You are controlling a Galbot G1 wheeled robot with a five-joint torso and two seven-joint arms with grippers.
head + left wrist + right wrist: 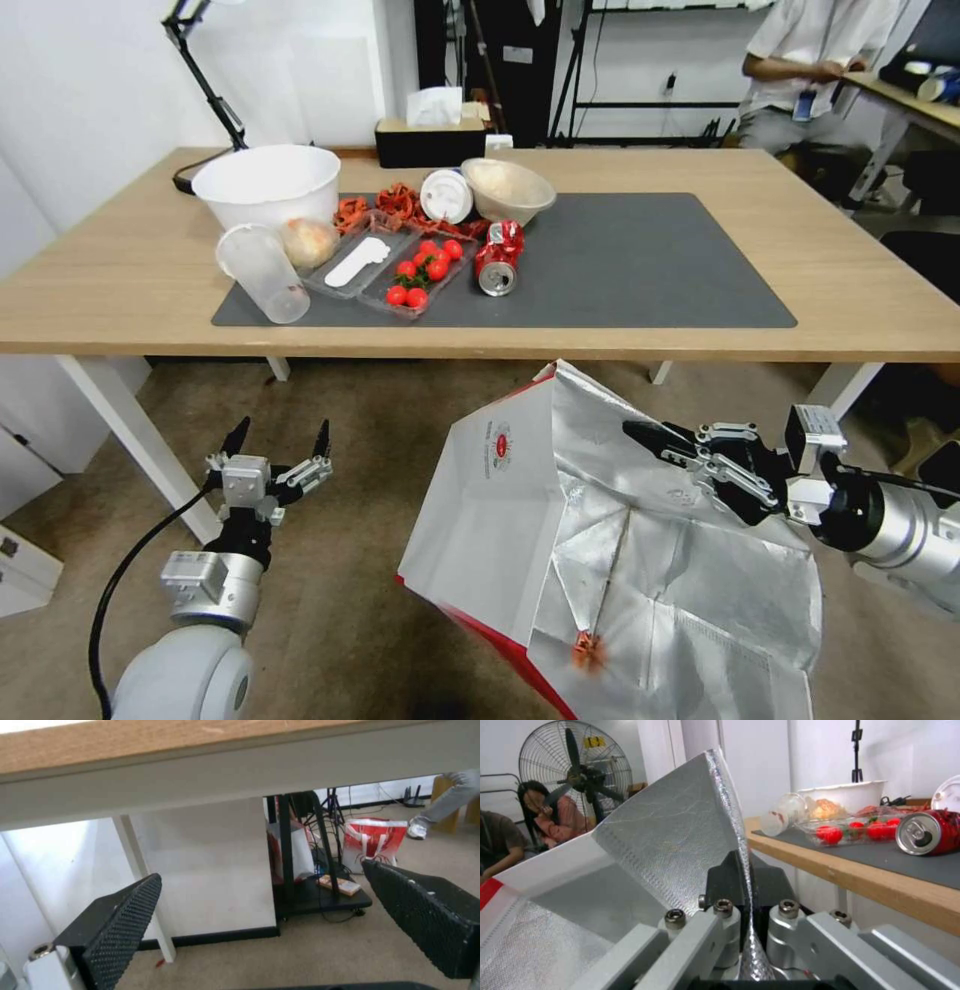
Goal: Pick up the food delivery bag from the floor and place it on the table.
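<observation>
The food delivery bag [500, 500] is tipped with its mouth toward me, showing the crinkled silver lining [670, 832], a white panel with a round red logo and a red side. My right gripper [645, 437] is shut on the bag's foil rim just below the table's [130, 270] front edge, about level with the tabletop [860, 873]. The bag's base runs off the bottom of the head view, so I cannot tell if it touches the floor [370, 420]. My left gripper [281, 435] stands open and holds nothing, low beside the table's white leg [145, 896].
The left half of the dark grey mat [640, 260] holds a white bowl [268, 185], a tipped cup [262, 272], trays with tomatoes [420, 272] and a crushed red can [498, 258]. The mat's right half is bare. A tissue box [430, 140] sits at the back.
</observation>
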